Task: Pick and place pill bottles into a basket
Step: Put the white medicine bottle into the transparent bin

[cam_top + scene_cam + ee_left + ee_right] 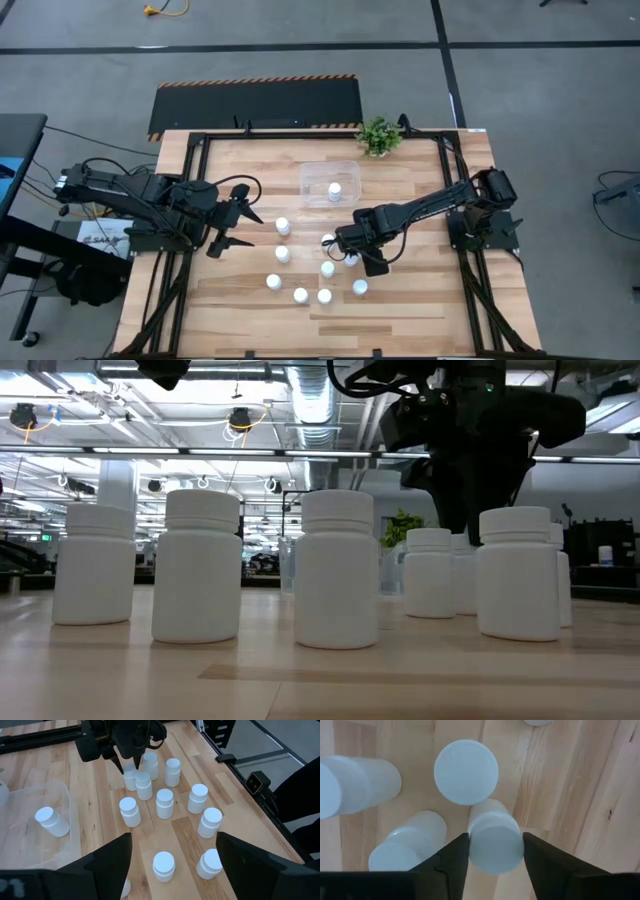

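Several white pill bottles [300, 295] stand upright on the wooden table, bunched in front of the basket. The clear basket [312, 172] sits at the far middle with one bottle [335, 190] in it. My right gripper [347, 247] is down in the bunch and shut on one bottle [495, 845]; the arm hides that bottle in the high view. My left gripper [238, 218] is open and empty, left of the bottles, and its two fingers [107, 860] frame them. My right gripper pinches a pill bottle between its two fingers, one finger [452, 857] on each side of its upper part [472, 847]. The fingers come from above, pointing down. The bottle is upright, and in the low view [463, 575] it seems to stand on the table.
Other bottles [466, 771] stand close around the held one, and one [407, 845] is right beside a finger. A small green potted plant [379, 136] stands at the far edge, right of the basket. Black frame rails [185, 200] run along the table's sides.
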Motion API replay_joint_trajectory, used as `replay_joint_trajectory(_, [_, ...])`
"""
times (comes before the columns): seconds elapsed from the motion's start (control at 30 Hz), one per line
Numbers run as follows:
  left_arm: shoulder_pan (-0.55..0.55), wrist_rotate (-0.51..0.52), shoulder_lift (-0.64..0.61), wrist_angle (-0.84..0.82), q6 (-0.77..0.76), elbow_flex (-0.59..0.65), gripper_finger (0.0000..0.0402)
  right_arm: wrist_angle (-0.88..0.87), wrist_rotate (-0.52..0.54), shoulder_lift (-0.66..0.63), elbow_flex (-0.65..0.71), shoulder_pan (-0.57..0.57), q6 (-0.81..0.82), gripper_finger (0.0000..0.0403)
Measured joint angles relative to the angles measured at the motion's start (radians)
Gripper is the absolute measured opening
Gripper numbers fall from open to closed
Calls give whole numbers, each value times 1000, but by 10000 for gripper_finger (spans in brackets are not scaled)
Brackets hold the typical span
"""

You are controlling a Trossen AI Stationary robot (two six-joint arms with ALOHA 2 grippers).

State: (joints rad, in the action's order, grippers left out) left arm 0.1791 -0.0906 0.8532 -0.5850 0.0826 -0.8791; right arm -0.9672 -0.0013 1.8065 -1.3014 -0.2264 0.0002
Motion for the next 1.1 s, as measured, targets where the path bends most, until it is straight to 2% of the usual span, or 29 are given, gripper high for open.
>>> replay_joint_trajectory(0.13, [0,0,0,0,0,0,279,-4,0,0,-1,0,0,148])
replay_joint_trajectory(0.37, [0,0,0,0,0,0,279,-31,0,0,-1,27,-1,170])
replay_joint_trajectory(0.6, [0,0,0,0,0,0,279,-87,-1,0,-39,82,-59,146])
replay_joint_trajectory(0.83, [0,0,0,0,0,0,279,-181,0,0,-133,152,-134,165])
replay_joint_trajectory(1.1, [0,0,0,-1,0,0,279,-300,1,0,-291,247,-219,149])
